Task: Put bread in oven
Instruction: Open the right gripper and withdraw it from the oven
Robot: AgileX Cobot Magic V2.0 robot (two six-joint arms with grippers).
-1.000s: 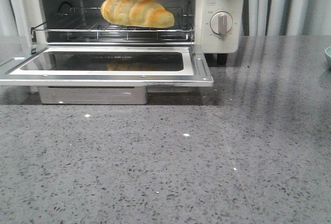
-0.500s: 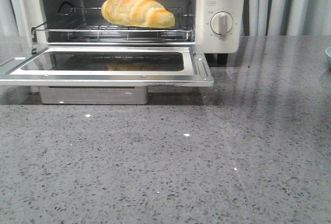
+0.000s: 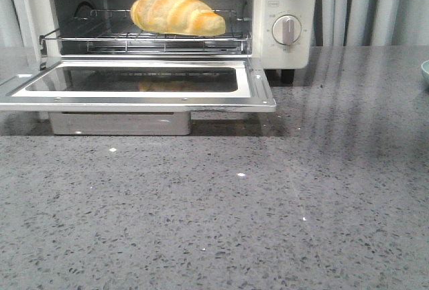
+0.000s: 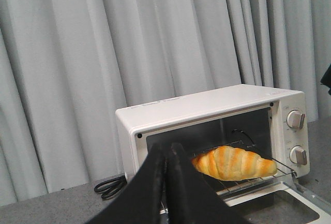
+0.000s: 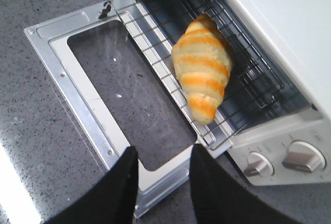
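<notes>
The bread [image 3: 177, 12] lies on the oven [image 3: 285, 9] rack (door at 6 o'clock open); left gripper [image 4: 169, 154] pressed closed, right gripper [image 5: 163, 169] spread empty; closing the door probably remains.

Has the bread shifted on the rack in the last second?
No. The bread sits at the same spot on the wire rack, its tapered end equally near the knob.

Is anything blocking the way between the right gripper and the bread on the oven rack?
Nothing visible does. The right gripper hangs above the lowered door, jaws apart and empty, and the bread lies uncovered on the wire rack inside the oven.
</notes>
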